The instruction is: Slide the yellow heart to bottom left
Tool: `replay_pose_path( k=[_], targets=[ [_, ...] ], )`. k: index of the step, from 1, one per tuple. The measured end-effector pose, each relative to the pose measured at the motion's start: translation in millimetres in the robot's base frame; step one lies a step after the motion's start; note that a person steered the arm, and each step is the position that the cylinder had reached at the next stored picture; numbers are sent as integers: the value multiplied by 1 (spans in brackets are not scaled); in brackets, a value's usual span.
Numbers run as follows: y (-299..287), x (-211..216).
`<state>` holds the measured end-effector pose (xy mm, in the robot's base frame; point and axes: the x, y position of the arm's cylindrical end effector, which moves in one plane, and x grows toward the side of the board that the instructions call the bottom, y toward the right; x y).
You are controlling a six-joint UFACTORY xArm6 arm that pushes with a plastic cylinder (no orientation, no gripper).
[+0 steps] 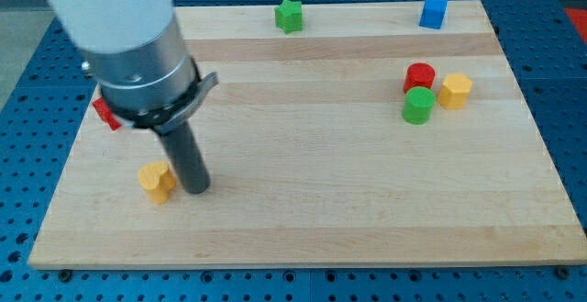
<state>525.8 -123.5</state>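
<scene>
Yellow heart point(157, 181) sits low on the view's left of the wooden counter point(303, 219), and my tip point(195, 190) is planted just beside it on the view's right, touching or very nearly so! No fingers on this rig, just a bare rod, so nothing to spread or close. That heart looks like a small, rigid, light block that should skid easily on smooth wood, but its lobed outline could let it spin off a glancing shove, so I'd judge a push square through its middle is best. Room below and to the left is open, though the counter's edges are near. A red block point(106, 113) lies above, partly hidden behind the arm, while the green star point(289, 15), blue cube point(433, 12), red cylinder point(419, 76), green cylinder point(417, 106) and yellow hexagonal block point(455, 91) are well apart.
</scene>
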Motion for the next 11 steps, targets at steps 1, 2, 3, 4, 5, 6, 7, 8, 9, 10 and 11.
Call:
replay_pose_path(
  k=[1, 2, 3, 4, 5, 6, 7, 8, 9, 10, 11],
  targets=[
    [0, -24],
    [-18, -13],
    [-38, 11],
    [-73, 25],
    [-72, 25],
    [-46, -11],
    [-57, -26],
    [-76, -16],
    [-81, -1],
    [-85, 10],
    [-86, 14]
  ],
)
